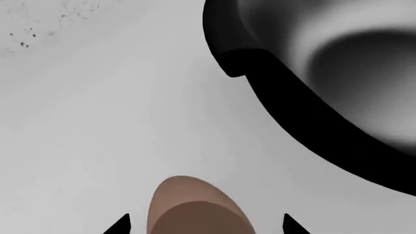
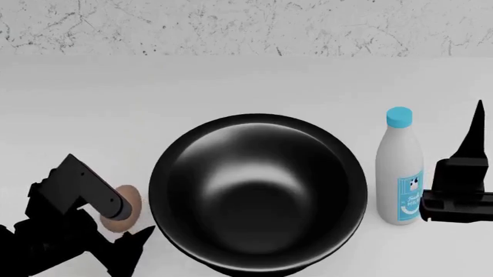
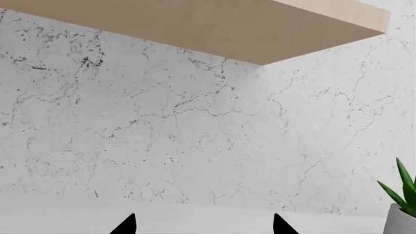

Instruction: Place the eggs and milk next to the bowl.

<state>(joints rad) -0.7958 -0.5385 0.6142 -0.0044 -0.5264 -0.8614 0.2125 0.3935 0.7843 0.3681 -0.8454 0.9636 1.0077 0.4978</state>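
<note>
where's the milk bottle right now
In the head view, the milk bottle stands upright on the counter just right of the black bowl, with the right gripper close on its other side.

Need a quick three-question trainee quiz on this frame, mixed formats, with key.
1. True or false: the slim white plastic milk bottle with the light blue cap lies on its side.
2. Multiple choice: the pale tan egg between the left gripper's fingertips sits where? A) inside the large glossy black bowl B) on the white counter beside the bowl C) beside the bottle
3. Fill in: in the right wrist view, the right gripper faces a marble wall, with a potted ____ at the edge.

Key: 1 false, it stands upright; 2 B; 3 plant.
</note>
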